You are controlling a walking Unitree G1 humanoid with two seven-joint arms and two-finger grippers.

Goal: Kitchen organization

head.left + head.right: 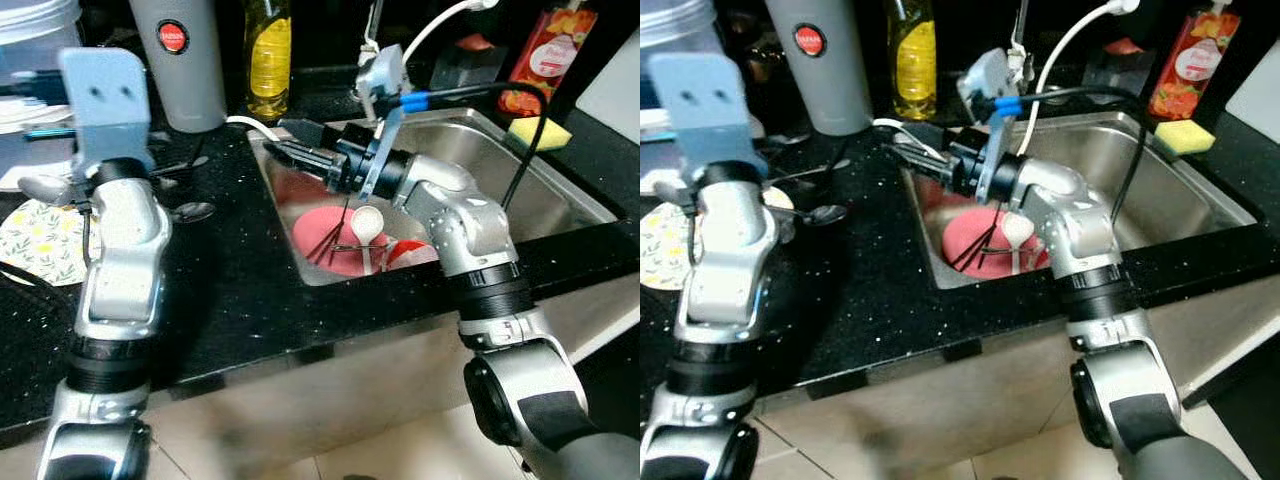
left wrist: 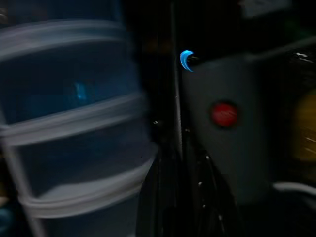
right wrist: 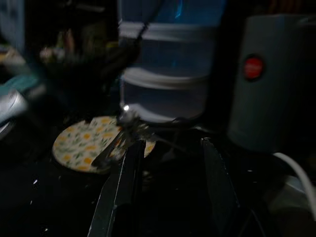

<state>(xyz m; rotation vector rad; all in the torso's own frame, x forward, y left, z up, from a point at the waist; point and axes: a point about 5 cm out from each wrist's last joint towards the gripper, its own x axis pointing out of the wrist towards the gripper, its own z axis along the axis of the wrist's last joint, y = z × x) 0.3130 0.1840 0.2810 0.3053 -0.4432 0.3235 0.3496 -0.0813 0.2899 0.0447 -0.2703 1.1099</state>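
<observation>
A: So, from the left eye view, what do you have?

B: My right pincer point(image 1: 285, 138) hangs over the sink point(image 1: 560, 190) edge, released and empty. In the basin a white spoon point(image 1: 366, 226) lies on a pink plate point(image 1: 335, 250) with thin dark sticks.

A: And the right eye view?

B: The same; a metal spoon point(image 1: 825, 213) lies on the black tabletop point(image 1: 880, 290) near my left arm.

A: Left wrist?

B: It's dark: a plastic tub point(image 2: 74, 123) and grey canister point(image 2: 227, 128). I cannot tell my left pincer's state.

A: Right wrist?

B: My fingers point(image 3: 126, 185) are spread, facing a floral plate point(image 3: 84, 143).

A: How will the white spoon handle?

B: I judge it light, stiff, probably wet and slick, so I'd pinch the handle.
</observation>
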